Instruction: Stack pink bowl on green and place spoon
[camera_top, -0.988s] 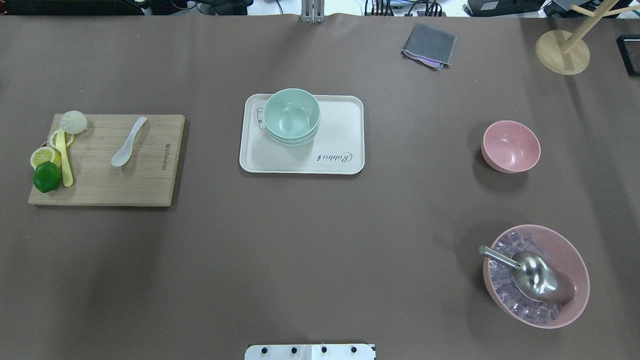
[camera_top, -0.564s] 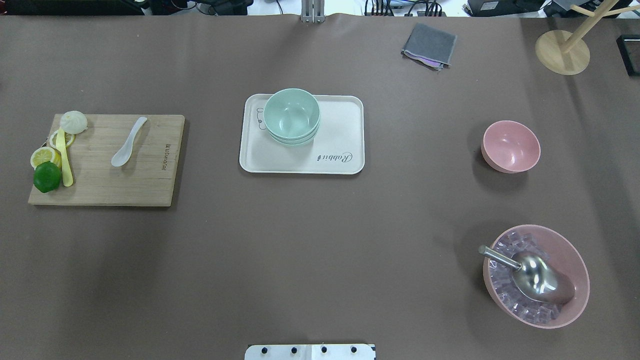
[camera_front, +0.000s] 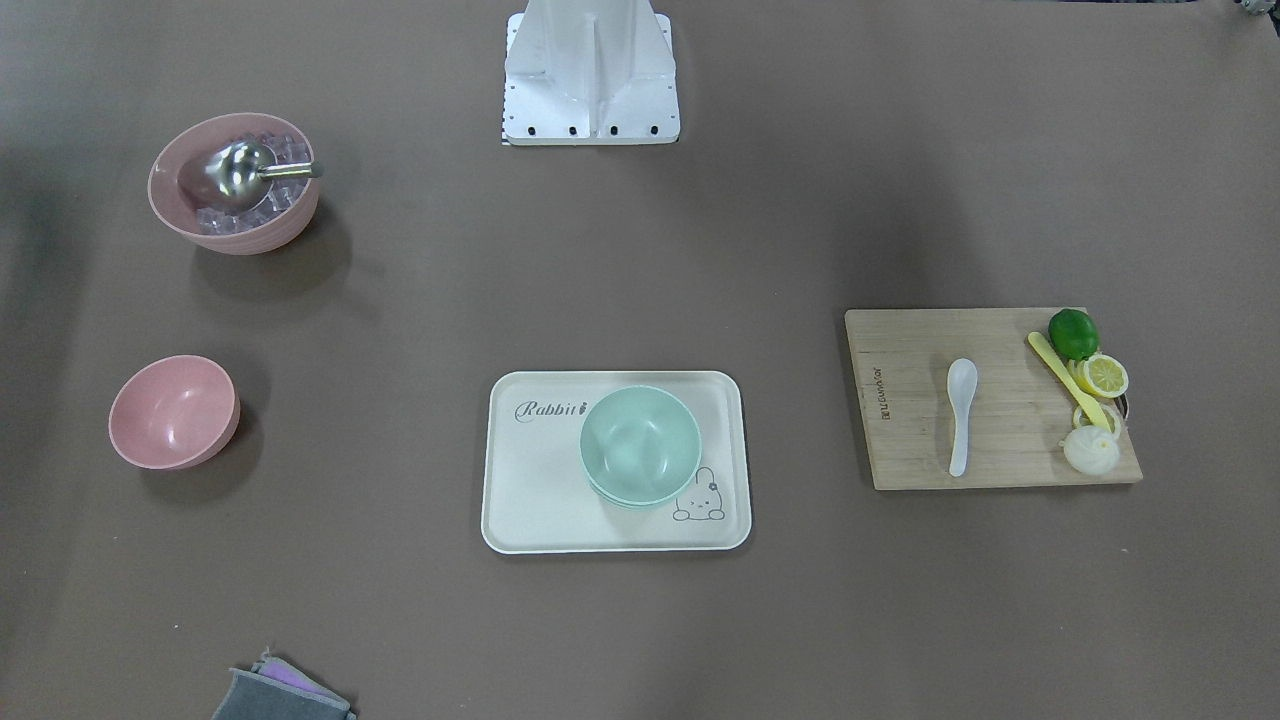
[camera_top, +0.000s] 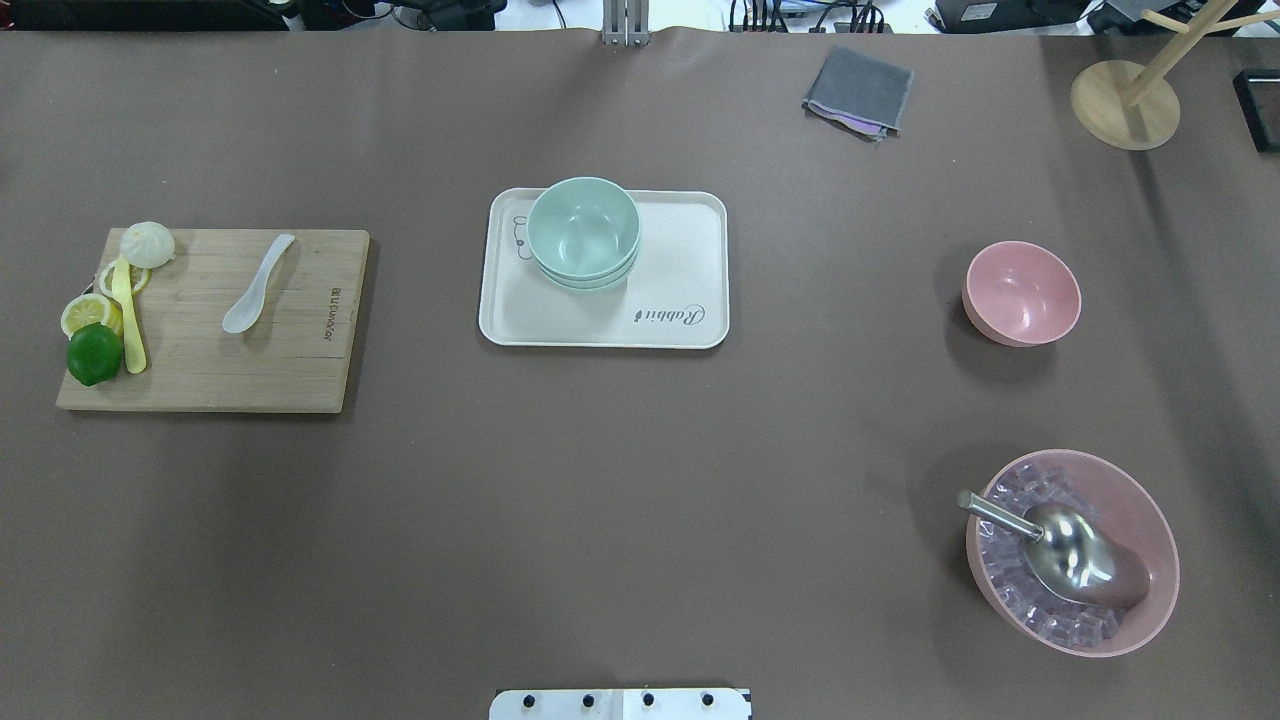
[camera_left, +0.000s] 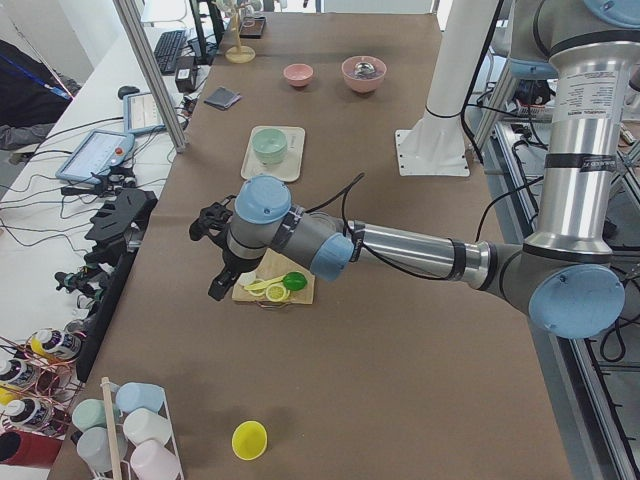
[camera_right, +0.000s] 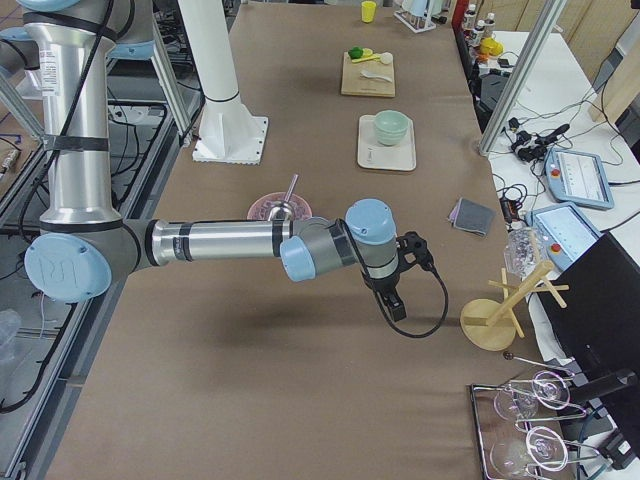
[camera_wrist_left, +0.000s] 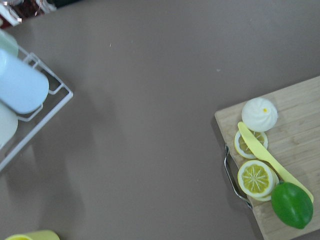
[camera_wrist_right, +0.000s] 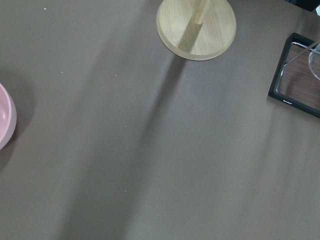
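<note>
The small pink bowl (camera_top: 1022, 292) stands empty on the brown table at the right, but at the left in the front view (camera_front: 173, 411). Two stacked green bowls (camera_top: 583, 230) sit on the far left part of a white tray (camera_top: 680, 260). A white spoon (camera_top: 257, 284) lies on a wooden cutting board (camera_top: 300, 350) at the left. My left gripper (camera_left: 207, 222) shows only in the exterior left view, hovering off the board's outer end. My right gripper (camera_right: 384, 298) shows only in the exterior right view, nearer the camera than the pink bowl. I cannot tell whether either is open or shut.
A bun (camera_top: 147, 244), lemon slices, a lime (camera_top: 94, 353) and a yellow knife lie on the board's left end. A large pink bowl (camera_top: 1072, 552) holds ice cubes and a metal scoop at the near right. A grey cloth (camera_top: 860, 90) and a wooden stand (camera_top: 1124, 104) are at the far right.
</note>
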